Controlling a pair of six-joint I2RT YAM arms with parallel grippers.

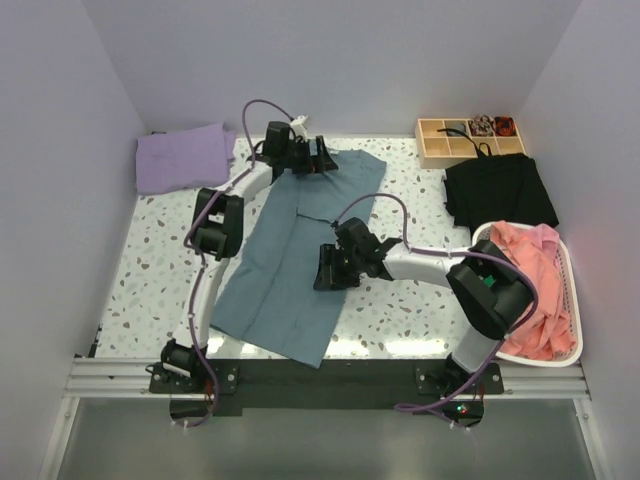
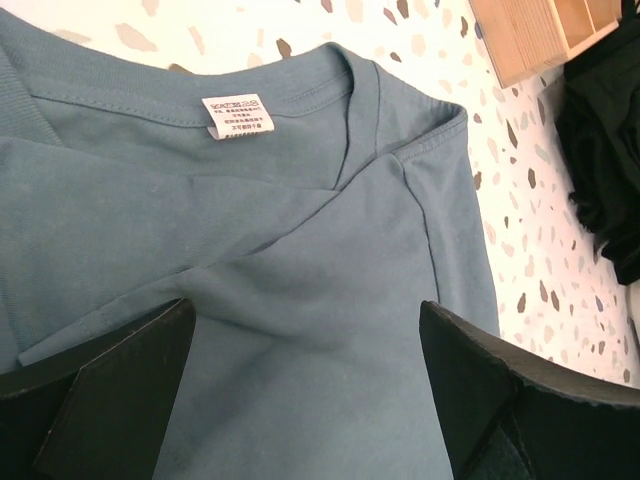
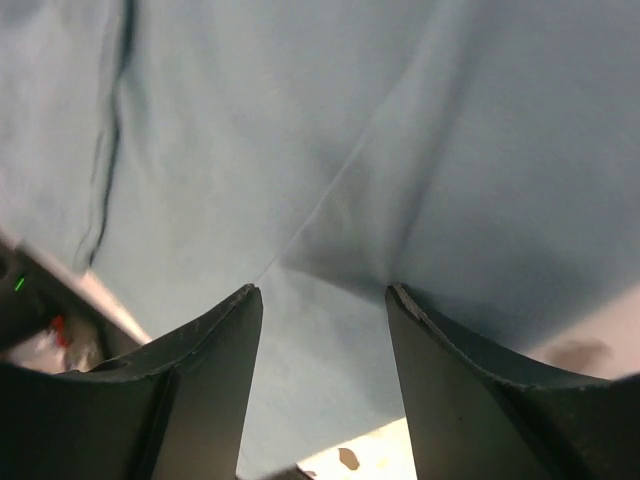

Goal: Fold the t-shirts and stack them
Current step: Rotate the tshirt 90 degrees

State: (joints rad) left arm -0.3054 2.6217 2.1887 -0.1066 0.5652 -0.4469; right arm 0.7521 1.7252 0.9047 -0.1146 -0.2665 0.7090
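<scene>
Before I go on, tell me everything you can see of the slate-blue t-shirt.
The dusty slate-blue soft cloth t-shirt lies flat on the speckled table, folded lengthwise into a long strip, collar far, hem at the near edge. A white printed label shows inside the ribbed neckline; one sleeve is folded inward. The open left gripper is over the collar end, the open right gripper over its middle; contact cannot be judged.

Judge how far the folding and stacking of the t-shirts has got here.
Done, it seems: the lavender t-shirt lies folded at the far left corner. In hand: the slate-blue t-shirt is a long strip, one sleeve folded in, with the left gripper open over its collar and the right gripper open over its middle. Left: its cross folds, stacking, and the salmon-pink t-shirts in the basket.
</scene>
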